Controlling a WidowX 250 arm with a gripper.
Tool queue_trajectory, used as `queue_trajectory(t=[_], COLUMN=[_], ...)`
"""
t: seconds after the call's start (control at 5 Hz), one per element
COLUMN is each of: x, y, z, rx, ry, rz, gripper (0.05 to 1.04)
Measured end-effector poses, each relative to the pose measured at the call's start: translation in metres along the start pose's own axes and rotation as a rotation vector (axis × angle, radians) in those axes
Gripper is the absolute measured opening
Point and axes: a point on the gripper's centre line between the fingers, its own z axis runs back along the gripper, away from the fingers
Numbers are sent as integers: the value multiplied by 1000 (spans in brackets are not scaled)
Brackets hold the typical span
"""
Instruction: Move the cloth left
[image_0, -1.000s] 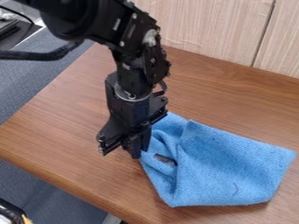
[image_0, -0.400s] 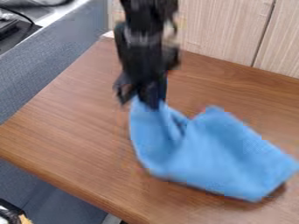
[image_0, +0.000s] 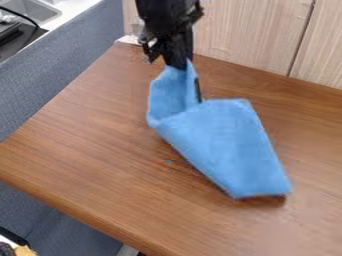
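The black gripper (image_0: 178, 62) hangs near the back of the wooden table, coming down from the top edge, shut on an upper corner of the blue cloth (image_0: 220, 142). Below the gripper the cloth drapes in a folded loop, then spreads down and to the right. Its lower right end is low over the table, with a dark shadow beneath it. A dark strip shows at the cloth's fold, just below and right of the gripper.
The brown wooden table (image_0: 87, 150) has its front edge running from left to lower centre. Light wood panels (image_0: 247, 35) rise behind it. A grey-blue partition (image_0: 60, 75) borders the left side, with a sink (image_0: 30, 10) beyond.
The gripper has risen and moved slightly right and toward the back, holding the cloth. The cloth has been pulled up and back with it, its far end swinging left from the right side.
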Motion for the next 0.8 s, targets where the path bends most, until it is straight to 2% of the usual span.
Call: queue_trajectory(t=[0.2, 0.4, 0.6, 0.8], x=[17, 35, 49, 59], y=[-13, -16, -15, -8], z=[-5, -24, -53, -78], rx=[2, 45, 110, 153], ry=[-2, -5, -7, -12], rz=[61, 124, 177, 230], gripper=[54, 54, 54, 54])
